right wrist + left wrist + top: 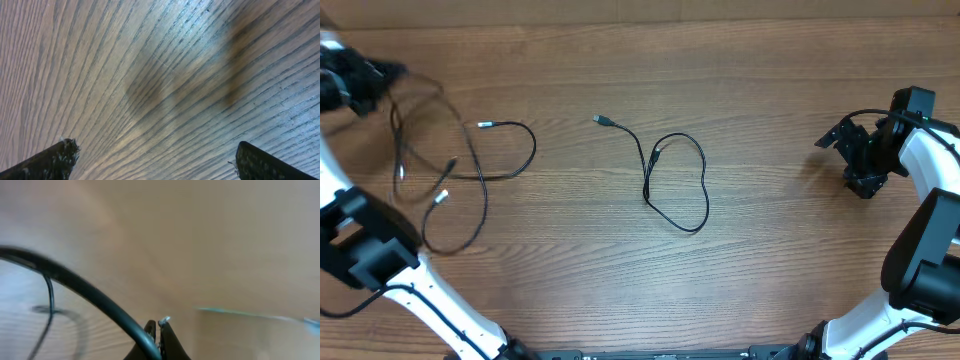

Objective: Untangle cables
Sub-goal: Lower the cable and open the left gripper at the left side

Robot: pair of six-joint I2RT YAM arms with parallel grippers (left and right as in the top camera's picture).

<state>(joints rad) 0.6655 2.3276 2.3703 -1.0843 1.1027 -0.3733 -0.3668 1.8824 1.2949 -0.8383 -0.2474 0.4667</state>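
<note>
Cable (90, 292) pinched by left fingers (169, 342) (right fingers (50, 162) spread wide).

Wooden table (770, 60), light brown top, fine straight grain, soft shadows

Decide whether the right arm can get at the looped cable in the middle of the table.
Probably yes: the right hand is open, and only table surface lies between it and the looped cable.
</note>
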